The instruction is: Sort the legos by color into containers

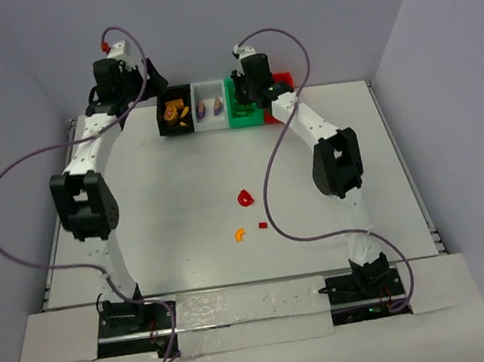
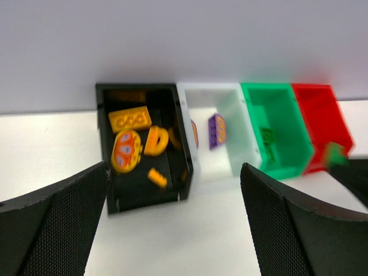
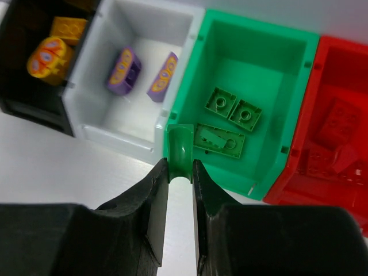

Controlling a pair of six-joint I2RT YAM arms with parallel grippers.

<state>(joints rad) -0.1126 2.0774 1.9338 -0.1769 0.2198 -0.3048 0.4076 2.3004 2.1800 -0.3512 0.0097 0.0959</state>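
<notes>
Between the fingers of the right hand (image 3: pixel 180 170) sits a green curved piece (image 3: pixel 180 148), pinched by its narrow sides so that the arch stands upright. That hand is closed on it and hovers at the near left corner of the green bin (image 3: pixel 253 33), with the piece just over the rim rather than fully inside. I judge that a short move forward is needed before letting go, or the piece may catch the rim and tumble to the desk (image 1: pixel 158 208). Ahead of the fingertips, flat green plates (image 3: pixel 230 118) lie on the bin floor. To the hand's right the red bin (image 3: pixel 345 57) holds red bricks, and to its left two purple pieces (image 3: pixel 123 69) lie in the white bin (image 3: pixel 144 14).

The left hand (image 2: pixel 174 187) stands wide open, holding nothing, high up by the far left corner of the black bin (image 2: pixel 138 87). Below and ahead of it lie orange-yellow pieces (image 2: pixel 129 119). One small piece (image 2: pixel 156 177) is blurred, so I cannot tell whether it is resting or falling. The spread jaws suit a release over the matching heap.

Well behind both hands, toward the arm bases, a red curved piece (image 1: pixel 244 199), a tiny red brick (image 1: pixel 263 226) and an orange curved piece (image 1: pixel 240 234) lie loose on the desk, not yet sorted.
</notes>
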